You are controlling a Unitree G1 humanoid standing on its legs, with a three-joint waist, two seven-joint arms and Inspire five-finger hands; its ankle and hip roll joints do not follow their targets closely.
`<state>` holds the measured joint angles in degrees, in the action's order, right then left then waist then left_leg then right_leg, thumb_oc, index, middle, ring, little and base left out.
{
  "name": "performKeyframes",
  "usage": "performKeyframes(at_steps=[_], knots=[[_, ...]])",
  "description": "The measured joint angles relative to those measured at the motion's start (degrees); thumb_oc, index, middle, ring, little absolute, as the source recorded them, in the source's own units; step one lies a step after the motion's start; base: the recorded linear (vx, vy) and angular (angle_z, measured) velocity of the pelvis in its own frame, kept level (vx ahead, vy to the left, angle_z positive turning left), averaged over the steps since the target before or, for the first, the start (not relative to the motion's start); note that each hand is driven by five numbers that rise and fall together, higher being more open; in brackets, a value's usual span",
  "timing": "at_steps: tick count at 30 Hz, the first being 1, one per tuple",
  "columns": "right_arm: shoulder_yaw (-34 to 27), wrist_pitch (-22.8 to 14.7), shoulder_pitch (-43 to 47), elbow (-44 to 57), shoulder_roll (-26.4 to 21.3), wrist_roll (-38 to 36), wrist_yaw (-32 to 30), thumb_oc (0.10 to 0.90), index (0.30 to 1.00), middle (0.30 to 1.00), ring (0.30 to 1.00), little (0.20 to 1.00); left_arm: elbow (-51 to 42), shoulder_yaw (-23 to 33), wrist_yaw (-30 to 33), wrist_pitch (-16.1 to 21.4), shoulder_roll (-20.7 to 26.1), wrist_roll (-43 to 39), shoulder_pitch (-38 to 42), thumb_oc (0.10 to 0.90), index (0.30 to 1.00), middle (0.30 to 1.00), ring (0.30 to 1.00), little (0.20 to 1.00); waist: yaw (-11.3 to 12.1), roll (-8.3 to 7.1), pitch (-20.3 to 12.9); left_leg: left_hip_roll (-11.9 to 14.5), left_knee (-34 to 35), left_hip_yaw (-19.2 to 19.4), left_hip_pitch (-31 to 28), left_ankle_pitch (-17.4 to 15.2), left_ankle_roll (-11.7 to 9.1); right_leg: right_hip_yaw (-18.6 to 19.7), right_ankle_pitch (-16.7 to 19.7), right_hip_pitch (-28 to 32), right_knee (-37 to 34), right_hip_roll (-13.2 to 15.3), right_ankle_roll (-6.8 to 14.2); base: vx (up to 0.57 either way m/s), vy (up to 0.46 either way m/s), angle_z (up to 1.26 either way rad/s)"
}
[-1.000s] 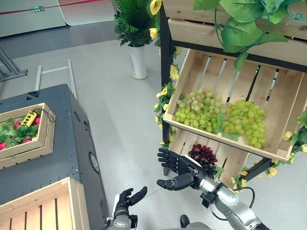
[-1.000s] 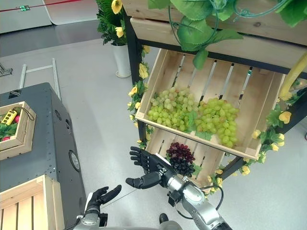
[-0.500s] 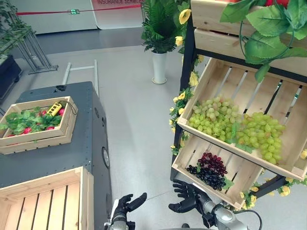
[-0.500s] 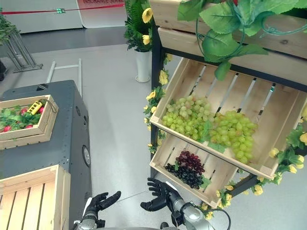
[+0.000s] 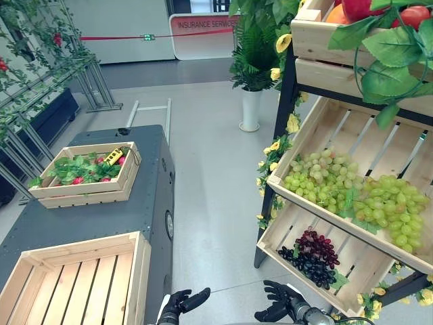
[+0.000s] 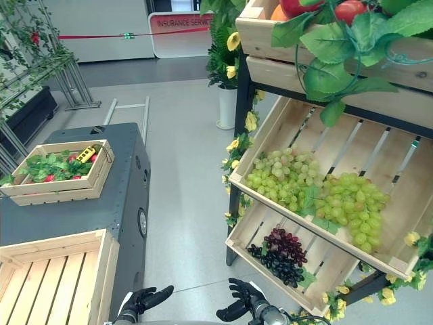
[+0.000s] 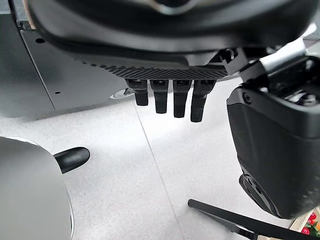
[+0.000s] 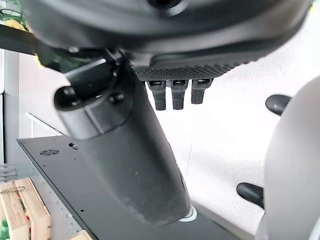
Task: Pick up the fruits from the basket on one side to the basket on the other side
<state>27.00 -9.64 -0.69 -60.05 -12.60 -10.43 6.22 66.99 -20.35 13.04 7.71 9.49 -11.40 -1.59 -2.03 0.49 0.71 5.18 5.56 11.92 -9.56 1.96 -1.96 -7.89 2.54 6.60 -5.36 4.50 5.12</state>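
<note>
Currently, both hands hang low over the floor with fingers relaxed and hold nothing: the left hand (image 5: 179, 305) beside the dark grey cabinet (image 5: 101, 210), the right hand (image 5: 279, 302) just below the lowest shelf crate (image 5: 287, 233). The dark purple grape bunch (image 5: 311, 254) lies in that crate, its long axis running across the slats. Green grapes (image 5: 352, 196) fill the crate above. An empty wooden crate (image 5: 74, 284) sits on the cabinet at near left.
</note>
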Motion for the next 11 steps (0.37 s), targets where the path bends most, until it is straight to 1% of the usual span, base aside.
performKeyframes(at_steps=[3,11], knots=[[0.0,0.0,0.3,-0.5,0.1,1.2,-0.2,0.800,0.900,0.900,0.900,0.900,0.1,0.2,-0.3,0.0,0.0,0.0,0.1,0.800,0.900,0.900,0.900,0.900,0.1,-0.01,-0.1,0.0,0.0,-0.8,0.0,0.1,-0.1,-0.6,-0.5,0.1,0.0,0.0,0.1,0.02,-0.009,0.14],[-1.6,0.2,0.9,-2.7,0.5,1.4,-0.7,0.800,0.900,0.900,0.900,0.900,0.4,0.5,-1.7,0.0,0.1,0.6,0.2,0.800,0.900,0.900,0.900,0.900,0.2,0.25,-0.2,0.1,0.0,-0.9,0.0,0.1,-0.1,-0.7,-0.5,0.2,0.0,-0.1,-0.2,0.00,-0.001,0.01]])
